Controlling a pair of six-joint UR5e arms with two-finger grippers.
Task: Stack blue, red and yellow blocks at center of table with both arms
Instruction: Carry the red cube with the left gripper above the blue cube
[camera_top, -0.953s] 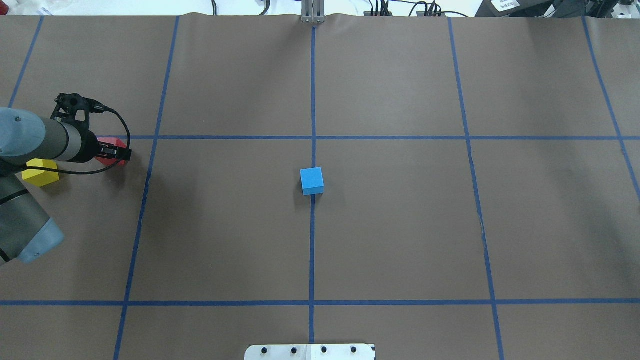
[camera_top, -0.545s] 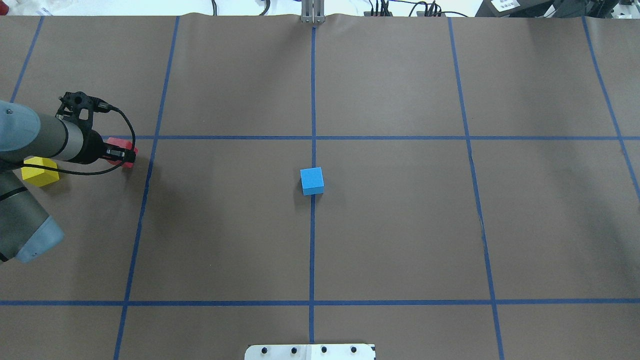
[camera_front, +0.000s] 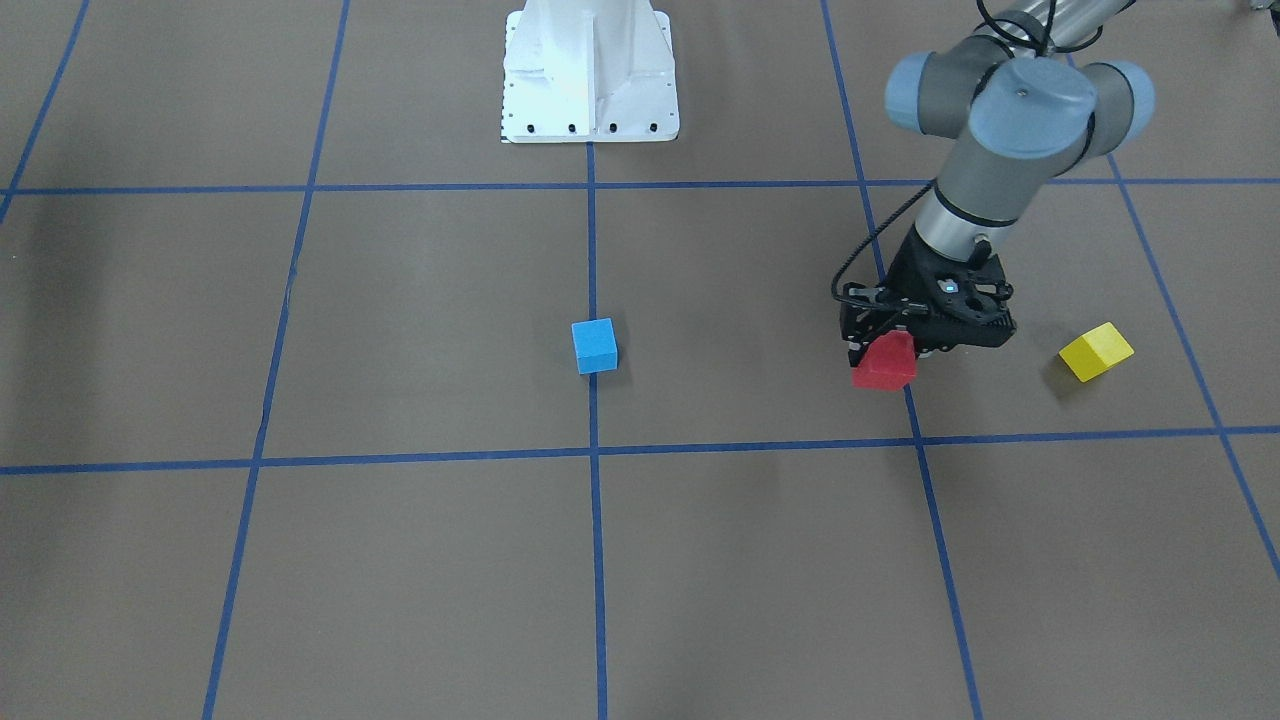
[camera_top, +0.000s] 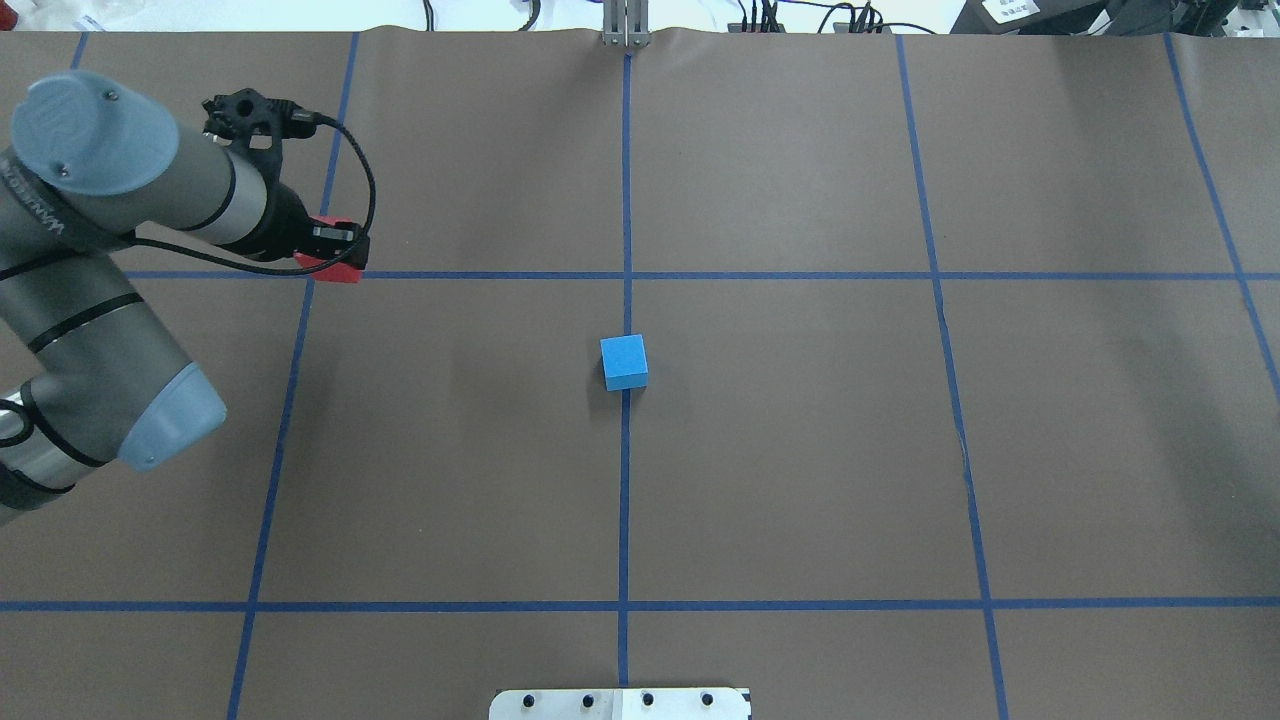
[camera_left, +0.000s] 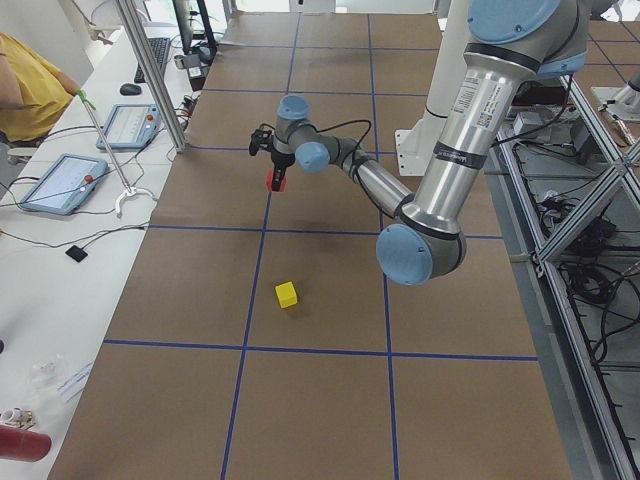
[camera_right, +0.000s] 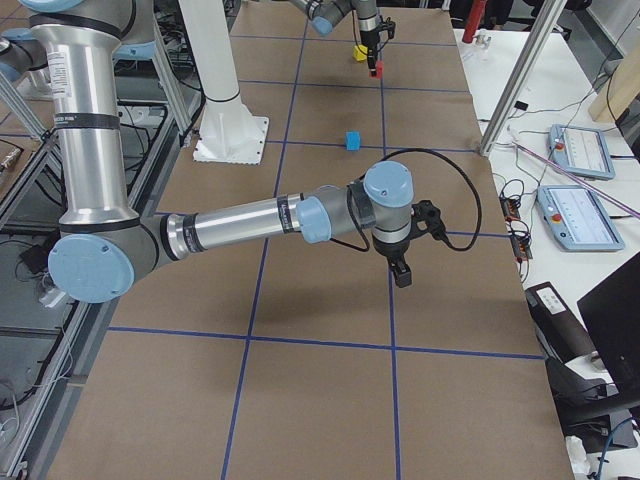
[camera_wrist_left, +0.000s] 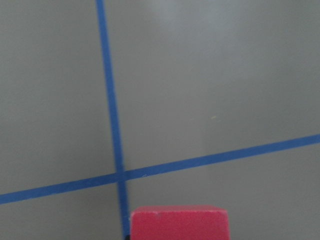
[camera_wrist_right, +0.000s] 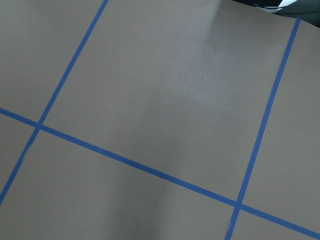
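Note:
My left gripper (camera_top: 338, 252) is shut on the red block (camera_top: 334, 268) and holds it above the table, left of centre. The red block also shows in the front view (camera_front: 885, 364) and at the bottom of the left wrist view (camera_wrist_left: 179, 224). The blue block (camera_top: 624, 362) sits on the centre line at mid-table, apart from the gripper. The yellow block (camera_front: 1096, 352) lies on the table beyond the left gripper; my left arm hides it in the overhead view. My right gripper (camera_right: 402, 275) shows only in the exterior right view, over bare table; I cannot tell whether it is open.
Brown paper with blue tape grid lines (camera_top: 626, 200) covers the table. The robot's white base (camera_front: 588, 70) stands at the near edge. Tablets and cables lie on the side bench (camera_left: 70, 180) past the table edge.
My left gripper has risen with the red block and moved right, toward the centre. My left arm now covers the yellow block in the overhead view. The blue block has not moved.

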